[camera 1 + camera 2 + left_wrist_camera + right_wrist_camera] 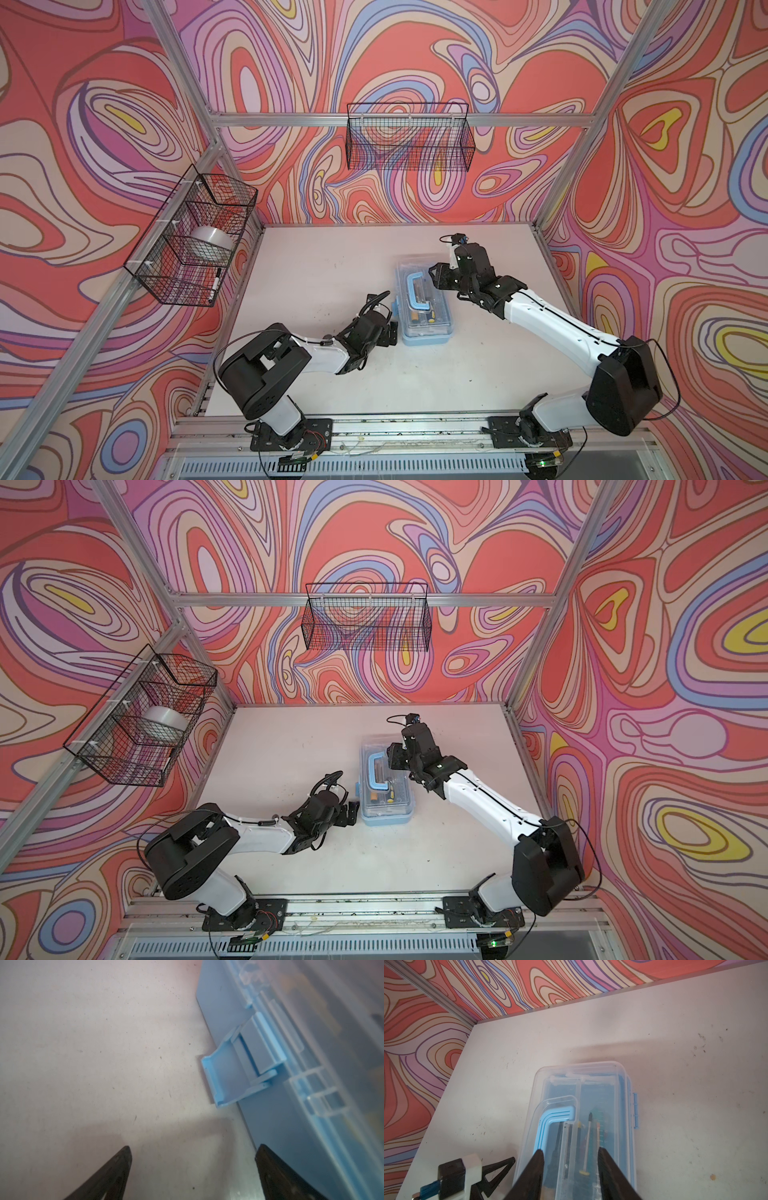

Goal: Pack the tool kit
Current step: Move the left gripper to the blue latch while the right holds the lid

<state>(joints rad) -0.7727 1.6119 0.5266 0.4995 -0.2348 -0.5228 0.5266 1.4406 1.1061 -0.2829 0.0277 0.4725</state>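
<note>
A: Tool kit (pixel 422 305) lies flat on the white table (pixel 316 266), its clear lid (pixel 600 1093) down and screwdrivers (pixel 578 1138) showing through it. Which step is this, you reckon?

B: Fastening it, I'd judge. In the left wrist view the blue latch (pixel 226 1076) on the kit's long side sticks out from the wall, not snapped home.

A: And the grippers?

B: Left gripper (pixel 193 1151) sits low, just beside that latch side of the kit. Its jaws are spread wide with nothing between them. One tip is right at the kit's wall, though I can't tell if it touches. Right gripper (pixel 571 1151) hangs over the kit's lid by the blue handle (pixel 550 1124), jaws partly apart and gripping nothing I can see. Whether its tips press on the lid, I can't tell.

A: So what does the next move need?

B: Probably the left one moves along the kit's side to the latch and pushes the flap flat against the wall until it catches, while the right holds the lid down. The kit looks like light plastic, so if it's pushed from one side only, it may slide.
</note>
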